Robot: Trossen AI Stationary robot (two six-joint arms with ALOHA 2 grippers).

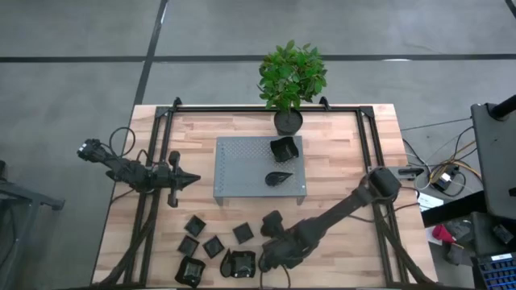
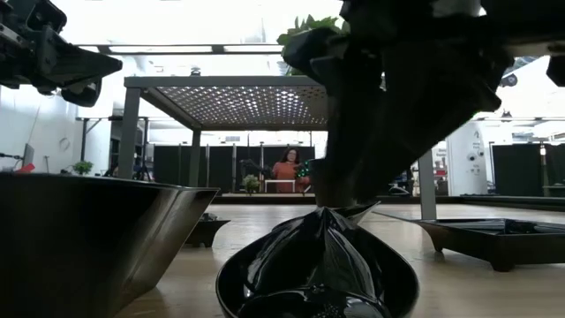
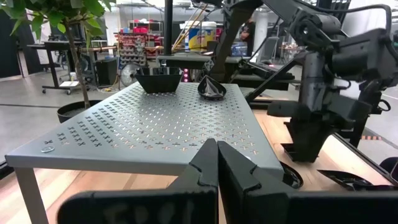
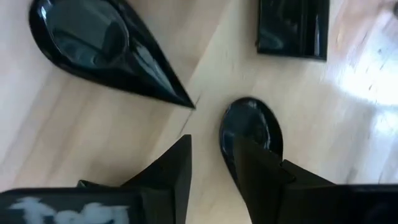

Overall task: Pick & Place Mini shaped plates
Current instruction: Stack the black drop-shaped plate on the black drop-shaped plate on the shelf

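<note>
The right hand (image 4: pixel 211 155) hangs low over the loose mini plates at the surface's (image 1: pixel 339 234) near edge, fingers spread and empty, one finger just above a small rounded plate (image 4: pixel 252 127). That looks like the pick step: next it needs to straddle the rim squarely, pinch, then carry to the grey platform (image 1: pixel 242 169), where 2 plates (image 1: pixel 282 163) already sit. The left hand (image 3: pixel 216 168) waits pinched together beside the platform.

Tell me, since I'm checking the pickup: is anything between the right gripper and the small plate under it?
Nothing visible. The right gripper is open just above a small rounded plate on the wooden table; the teardrop plate lies beside it, clear.
</note>
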